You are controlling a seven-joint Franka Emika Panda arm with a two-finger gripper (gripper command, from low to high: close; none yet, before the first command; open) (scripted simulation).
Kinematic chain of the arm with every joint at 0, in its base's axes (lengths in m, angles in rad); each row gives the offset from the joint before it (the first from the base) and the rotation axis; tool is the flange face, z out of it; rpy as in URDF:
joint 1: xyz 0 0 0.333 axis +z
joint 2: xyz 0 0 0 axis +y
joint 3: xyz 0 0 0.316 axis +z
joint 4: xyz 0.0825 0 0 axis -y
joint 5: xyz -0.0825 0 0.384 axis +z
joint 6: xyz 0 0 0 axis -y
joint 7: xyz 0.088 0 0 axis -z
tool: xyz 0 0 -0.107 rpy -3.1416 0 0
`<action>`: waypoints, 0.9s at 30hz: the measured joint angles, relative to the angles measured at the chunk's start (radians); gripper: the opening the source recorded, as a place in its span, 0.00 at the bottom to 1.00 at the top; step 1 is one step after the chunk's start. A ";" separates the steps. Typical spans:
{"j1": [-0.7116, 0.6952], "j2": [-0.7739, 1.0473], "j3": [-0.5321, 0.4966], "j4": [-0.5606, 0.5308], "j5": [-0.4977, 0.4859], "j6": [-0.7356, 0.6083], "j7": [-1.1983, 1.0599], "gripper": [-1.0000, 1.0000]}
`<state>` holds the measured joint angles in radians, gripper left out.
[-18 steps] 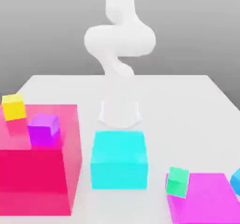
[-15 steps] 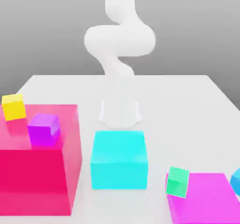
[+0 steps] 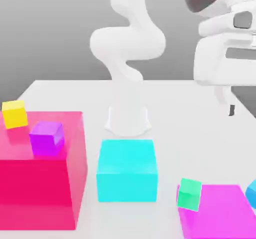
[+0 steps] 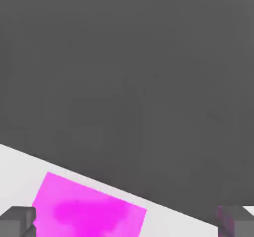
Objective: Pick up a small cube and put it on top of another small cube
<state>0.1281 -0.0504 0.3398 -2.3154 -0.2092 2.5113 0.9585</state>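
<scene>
The small sky-blue cube (image 3: pixel 252 193) sits at the exterior view's right edge, half cut off, beside a flat magenta block (image 3: pixel 217 213). A green small cube (image 3: pixel 189 193) leans tilted on that block's far-left corner. A purple small cube (image 3: pixel 46 138) and a yellow one (image 3: pixel 15 114) rest on a big pink-red block (image 3: pixel 45 183). My gripper (image 3: pixel 232 108) hangs high at the exterior view's upper right, well above the sky-blue cube. In the hand view its fingers (image 4: pixel 17 222) stand wide apart, open and holding nothing, with the magenta block (image 4: pixel 89 211) far below.
A large cyan block (image 3: pixel 127 169) stands in the middle of the white table (image 3: pixel 190 113), in front of the arm's white base (image 3: pixel 128 118). Bare table lies behind the cyan block and to its right.
My hand has come into the exterior view at the upper right, where it was not seen before. No cube or block has shifted.
</scene>
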 joint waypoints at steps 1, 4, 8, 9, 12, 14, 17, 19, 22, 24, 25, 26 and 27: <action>0.019 0.037 0.009 -0.001 -0.013 0.010 0.009 0.50; 0.067 0.145 0.023 -0.003 -0.044 0.040 0.033 0.50; 0.119 0.287 0.049 -0.007 -0.071 0.083 0.055 0.50; 0.133 0.322 0.057 -0.008 -0.076 0.094 0.058 0.50; 0.179 0.428 0.052 -0.001 -0.107 0.144 0.083 0.50; 0.216 0.500 0.012 0.014 -0.152 0.194 0.115 0.50; 0.249 0.558 -0.028 0.027 -0.190 0.237 0.143 0.00; 0.249 0.558 -0.028 0.027 -0.190 0.237 0.143 0.00; 0.255 0.569 -0.035 0.030 -0.197 0.246 0.148 0.00; 0.235 0.532 -0.010 0.021 -0.170 0.218 0.129 0.00; 0.221 0.501 0.009 0.013 -0.147 0.195 0.112 0.00; 0.206 0.467 0.029 0.005 -0.122 0.171 0.093 0.00; 0.192 0.432 0.047 -0.004 -0.095 0.145 0.074 0.00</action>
<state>0.3201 0.3812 0.3871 -2.3190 -0.3040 2.6564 1.0329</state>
